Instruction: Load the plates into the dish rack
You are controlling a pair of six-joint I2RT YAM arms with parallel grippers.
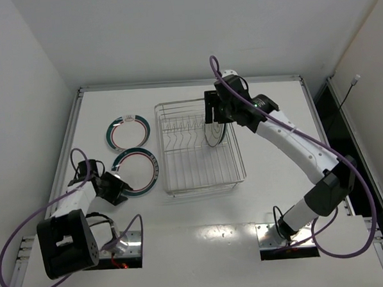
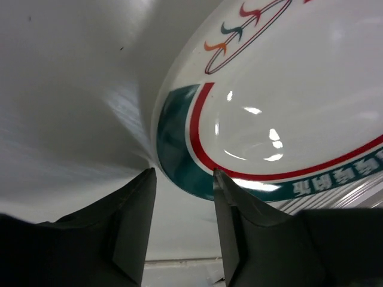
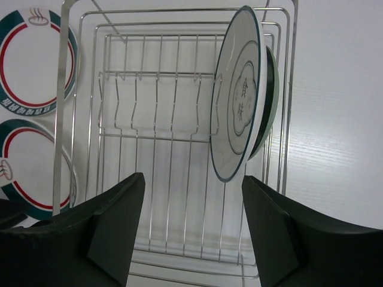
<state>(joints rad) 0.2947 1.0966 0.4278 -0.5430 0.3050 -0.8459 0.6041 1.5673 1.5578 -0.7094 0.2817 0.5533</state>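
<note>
Half done, I judge: the white round plate with black centre marks (image 3: 236, 113) and the small dark teal plate (image 3: 270, 101) behind it stand upright in the silver wire dish rack (image 1: 203, 189), mid-frame. Left of it, flat on the white table (image 1: 278, 197), lie the upper banded plate (image 1: 128, 132) and the lower banded plate (image 1: 136, 172), both white with teal-and-red rims. The left gripper (image 2: 182, 179), jaws parted, straddles the lower one's rim; the right gripper (image 3: 192, 179) hangs released over the rack. Plain white walls surround

The upper banded plate (image 1: 128, 132) and lower banded plate (image 1: 136, 171), left of centre, are white with a teal rim band, a thin red ring and orange, teal and red swirls. The dish rack (image 1: 203, 189) is silver wire. The white plate (image 3: 236, 113) shows a dark rim line, a lobed outline and black characters. The plate behind it (image 3: 270, 101) is dark teal.
</note>
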